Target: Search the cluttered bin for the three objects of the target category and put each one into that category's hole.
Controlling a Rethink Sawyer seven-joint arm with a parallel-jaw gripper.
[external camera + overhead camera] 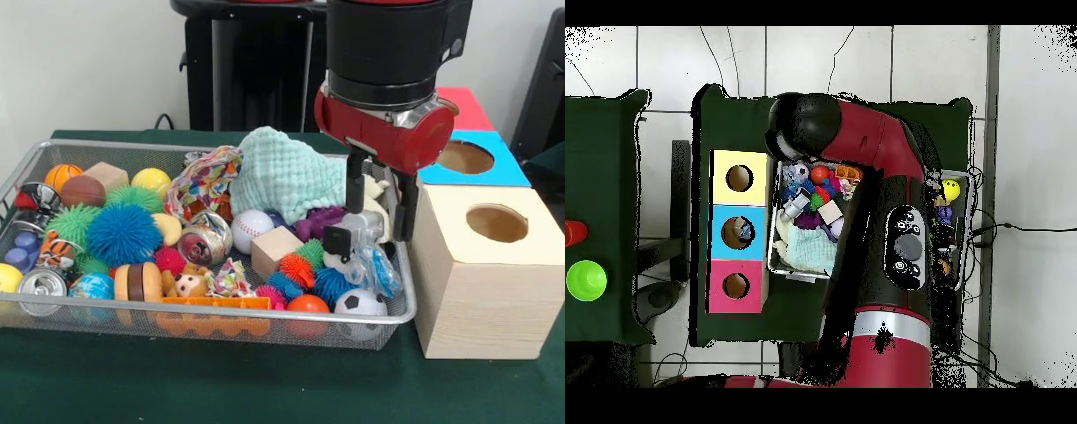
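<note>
Nearest: wire bin [393, 320] packed with balls, cans, blocks, cloth. Gripper [375, 231] lowered at its right end, open over a grey-white toy [351, 231]. Target category unclear. 3 box holes, an item visible in the blue one, nearest the wooden box [481, 305]; likely 2 items left.

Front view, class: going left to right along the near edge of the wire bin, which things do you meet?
Silver can → globe ball → wooden burger toy → orange tray → orange ball → soccer ball.
</note>
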